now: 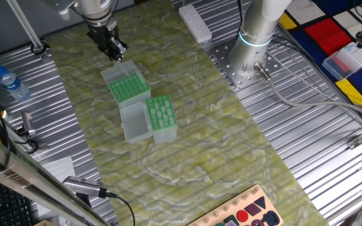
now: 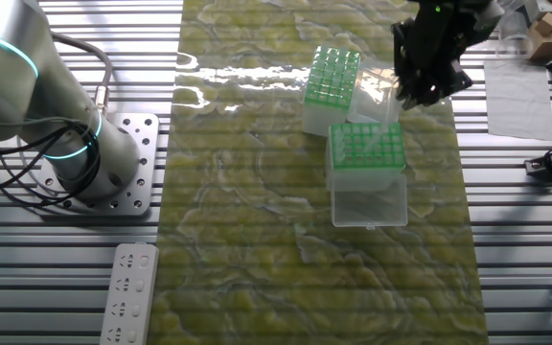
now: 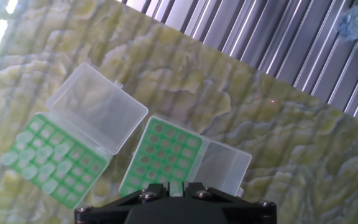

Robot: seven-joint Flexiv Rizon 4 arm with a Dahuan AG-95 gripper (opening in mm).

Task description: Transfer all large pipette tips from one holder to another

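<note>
The holder (image 1: 163, 119) well below the gripper (image 1: 114, 51) looks mostly empty; a second holder (image 1: 129, 88) lies nearer. From the other fixed view, the gripper (image 2: 420, 88) hangs just beside that rack (image 2: 366, 149). Hand view: tips (image 3: 39, 158) sit lower left; finger spacing cannot be told.

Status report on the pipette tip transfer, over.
Gripper above the boxes, holding a clear pipette tip; jaws unclear. Large pipette tips sit in one open holder; second holder looks empty. Nothing in the way.
</note>
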